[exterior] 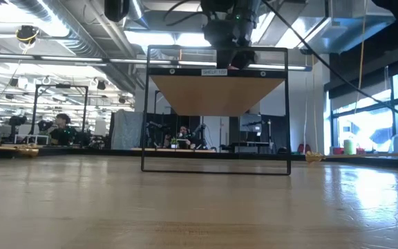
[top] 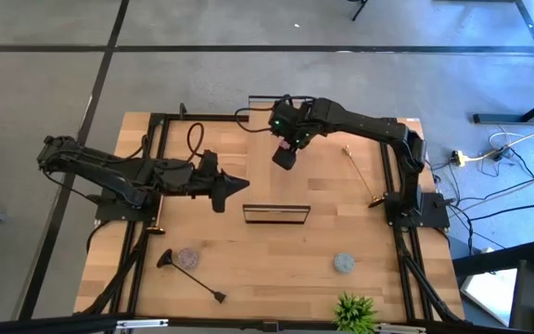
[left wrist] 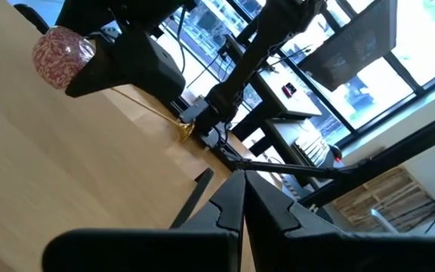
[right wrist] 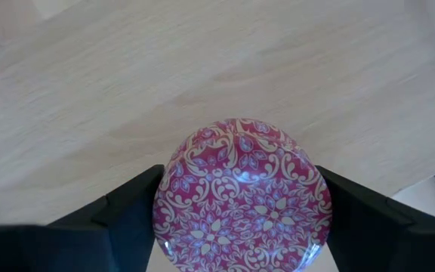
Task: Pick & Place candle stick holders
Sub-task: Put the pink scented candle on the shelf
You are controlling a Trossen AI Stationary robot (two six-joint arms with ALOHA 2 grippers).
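One gold candle stick holder [top: 360,174] lies flat on the table's right side, and it also shows in the left wrist view [left wrist: 157,113]. A black candle stick holder [top: 193,276] lies flat near the front left. My right gripper [right wrist: 239,177] hangs over the far middle of the table [top: 286,154], shut on a round pink patterned ball [right wrist: 240,196]. My left gripper [top: 237,184] is shut and holds nothing; it points level toward the table's right, left of centre [left wrist: 242,215]. My right gripper pinches the round pink ball between its two fingers, one finger [right wrist: 131,211] on each opposite side [right wrist: 166,204]. The fingers come from above, slanting steeply down. The ball is lifted clear of the table [left wrist: 59,57].
A black rectangular frame [top: 276,213] stands upright mid-table, in front of both grippers. Two round patterned pieces lie near the front, one on the left [top: 188,257] and one on the right [top: 344,263]. A green plant [top: 355,314] sits at the front edge. Bare wood lies between frame and far edge.
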